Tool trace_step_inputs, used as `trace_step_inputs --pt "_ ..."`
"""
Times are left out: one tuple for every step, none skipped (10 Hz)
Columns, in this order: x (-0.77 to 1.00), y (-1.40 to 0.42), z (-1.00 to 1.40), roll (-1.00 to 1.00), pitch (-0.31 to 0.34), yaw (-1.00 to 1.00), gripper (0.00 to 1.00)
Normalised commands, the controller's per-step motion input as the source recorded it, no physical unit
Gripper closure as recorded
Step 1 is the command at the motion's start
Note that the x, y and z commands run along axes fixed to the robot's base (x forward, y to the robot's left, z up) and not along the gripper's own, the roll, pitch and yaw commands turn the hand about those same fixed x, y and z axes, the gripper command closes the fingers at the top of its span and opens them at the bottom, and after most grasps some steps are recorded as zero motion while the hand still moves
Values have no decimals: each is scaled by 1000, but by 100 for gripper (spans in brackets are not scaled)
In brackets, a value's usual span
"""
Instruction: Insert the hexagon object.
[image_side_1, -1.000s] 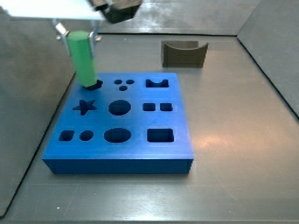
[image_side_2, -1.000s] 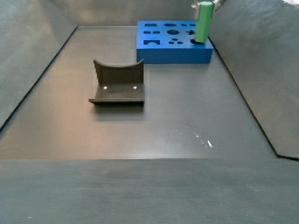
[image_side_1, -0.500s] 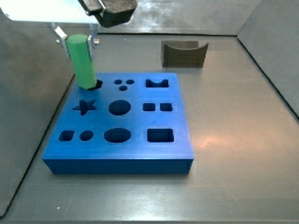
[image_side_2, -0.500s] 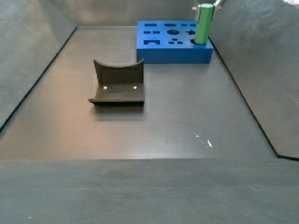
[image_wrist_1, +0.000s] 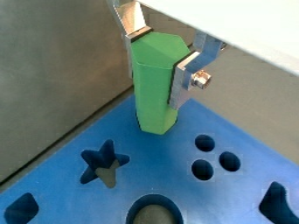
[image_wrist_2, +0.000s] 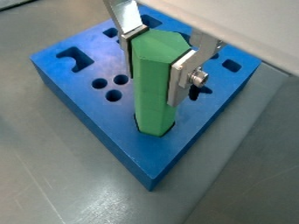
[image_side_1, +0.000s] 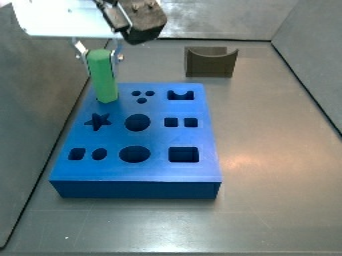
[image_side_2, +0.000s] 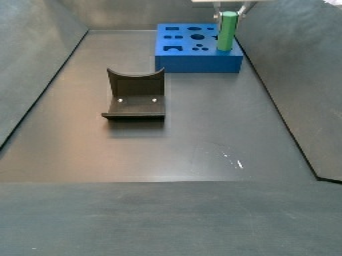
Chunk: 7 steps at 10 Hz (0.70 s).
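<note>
We hold the green peg (image_wrist_2: 162, 83) upright with our gripper (image_wrist_2: 159, 54), the jaws clamped on its upper part from two opposite sides, so that its long axis points straight down at the blue block (image_side_1: 134, 140). The grip sits high on the peg, which we judge leaves the lower length free to slide into a hole. In both wrist views the foot of the peg stands at the corner of the block, and we read it as resting in or right at the mouth of the corner hole; how deep it sits we cannot tell. In a side view the peg (image_side_1: 103, 76) rises over the far left corner, beside the star hole (image_side_1: 98, 122). The block lies flat on the dark grey table (image_side_2: 201, 130), square to its walls, so the holes face up. The dark curved block (image_side_2: 134, 96) sits well apart from the blue one, out of the arm's way. Grey walls (image_side_2: 34, 70) close in the table on its sides, and a dull sheen lies on its surface
</note>
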Motion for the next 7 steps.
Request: trace_step_inputs --pt "0 0 -489 0 -239 -14 100" --pt "0 0 -509 0 -256 -14 100" --pt "0 0 -466 0 -231 -9 100" --pt "0 -3 -480 23 -229 -3 100" --pt "0 -11 -574 64 -293 0 100" --pt "0 -49 -571 121 -309 0 100" --pt "-29 -114 -483 216 -309 0 100"
